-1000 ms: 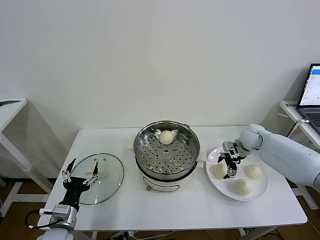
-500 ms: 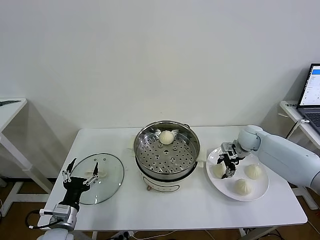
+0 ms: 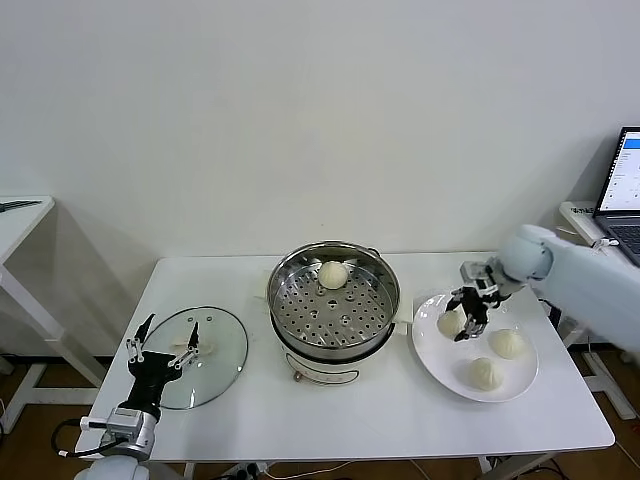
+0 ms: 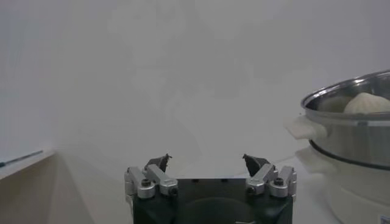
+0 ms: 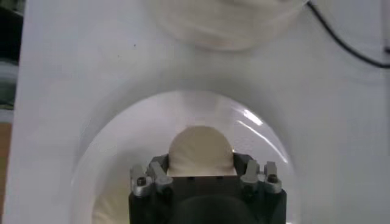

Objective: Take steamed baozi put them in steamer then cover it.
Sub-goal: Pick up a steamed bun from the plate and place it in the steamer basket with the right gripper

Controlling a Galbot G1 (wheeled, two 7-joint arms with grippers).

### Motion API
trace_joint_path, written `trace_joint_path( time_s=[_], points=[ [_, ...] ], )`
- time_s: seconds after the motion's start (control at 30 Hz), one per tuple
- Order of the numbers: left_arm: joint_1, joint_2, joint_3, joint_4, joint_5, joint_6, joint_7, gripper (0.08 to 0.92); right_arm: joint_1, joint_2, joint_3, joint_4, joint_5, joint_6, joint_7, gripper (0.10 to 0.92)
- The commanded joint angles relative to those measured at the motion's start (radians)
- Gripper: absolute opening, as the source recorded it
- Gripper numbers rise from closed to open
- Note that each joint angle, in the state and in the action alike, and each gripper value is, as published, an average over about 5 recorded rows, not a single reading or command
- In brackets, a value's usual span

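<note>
Now the right gripper is clamped on a steamed baozi, raised just above the plate; two buns wait below it, one sits in the steamer off to its side; next, carry across and release; left gripper idles, fingers apart, over the glass lid

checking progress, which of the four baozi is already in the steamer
The baozi at the steamer's far edge; two lie on the plate, one is in the right end effector.

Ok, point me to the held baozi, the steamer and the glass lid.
held baozi (image 3: 451, 322), head view, its rounded side.
steamer (image 3: 334, 300), head view, perforated tray.
glass lid (image 3: 215, 355), head view, bare glass.
</note>
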Motion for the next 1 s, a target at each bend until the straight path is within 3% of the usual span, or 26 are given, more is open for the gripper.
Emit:
trace_joint_path(
  time_s=[0.03, 0.27, 0.5, 1.0],
  points=[
    [-0.002, 0.006, -0.001, -0.006, 0.000, 0.002, 0.000, 0.823, 0.537, -0.014, -0.383, 0.232, 0.308, -0.091, -0.001, 0.695],
    [-0.011, 0.018, -0.004, -0.006, -0.005, 0.004, 0.001, 0.823, 0.678, 0.136, -0.473, 0.289, 0.434, -0.159, 0.034, 0.696],
    [-0.024, 0.027, -0.020, -0.004, -0.019, 0.008, 0.003, 0.823, 0.582, 0.349, -0.418, 0.249, 0.510, -0.237, 0.129, 0.696],
    [-0.028, 0.024, -0.058, 0.007, -0.029, 0.011, 0.008, 0.823, 0.265, 0.685, -0.281, -0.091, 0.432, -0.264, 0.179, 0.704]
  ],
)
